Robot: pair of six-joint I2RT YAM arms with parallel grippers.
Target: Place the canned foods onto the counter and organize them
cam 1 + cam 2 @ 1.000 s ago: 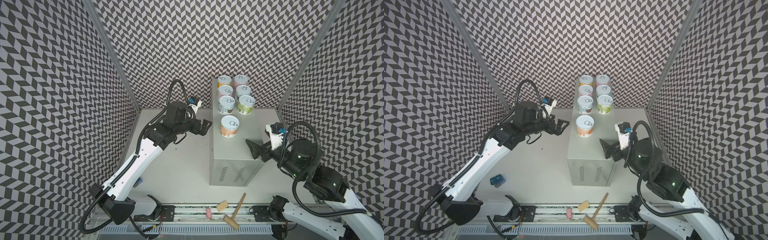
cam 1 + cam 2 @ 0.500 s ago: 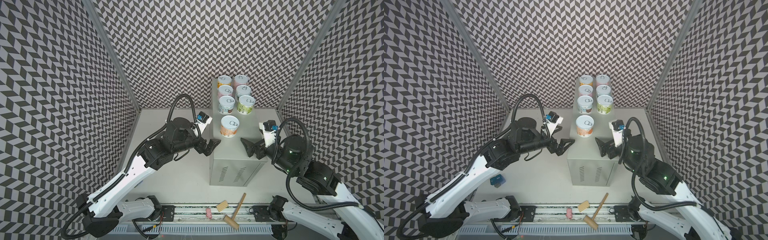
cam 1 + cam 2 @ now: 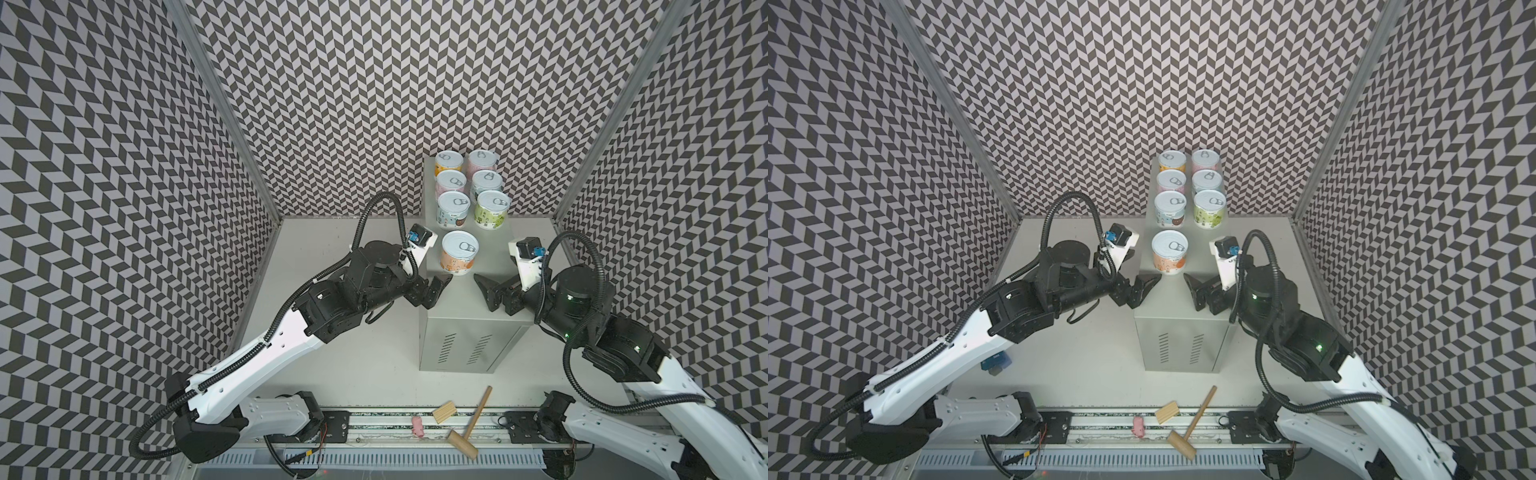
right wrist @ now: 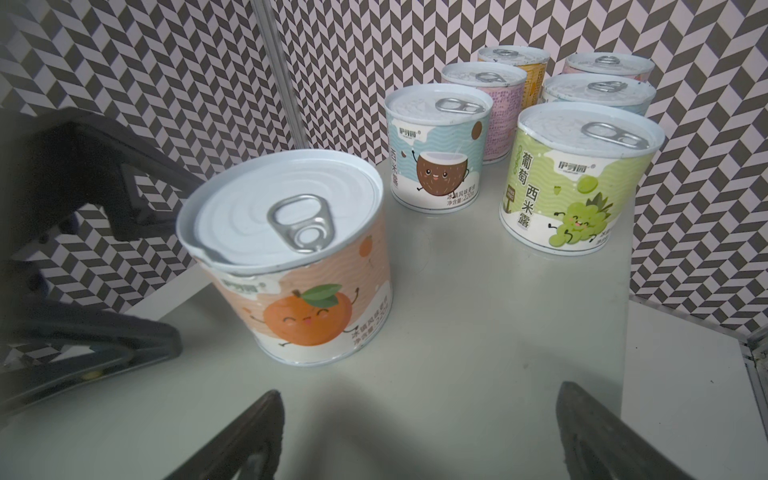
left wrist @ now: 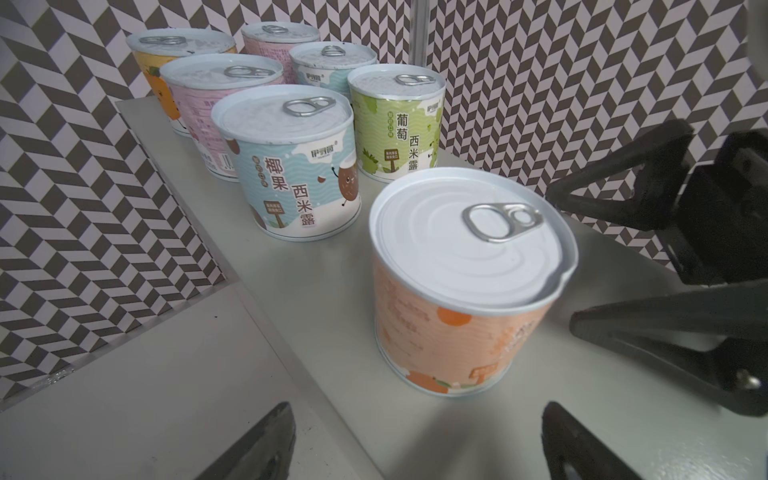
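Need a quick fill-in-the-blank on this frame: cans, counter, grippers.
The counter holds ___ cans.
The lone front can has an ___ label.
The left gripper and right gripper flank it, both ___.
Missing words: seven; orange; open.

Walls (image 3: 374,83) are black-and-white zigzag, cabinet (image 3: 461,303) is pale grey, silver lids everywhere: orange can (image 5: 449,328), green can (image 5: 395,133), light blue can (image 5: 299,183), pink can (image 5: 203,112), yellow can (image 5: 160,89).
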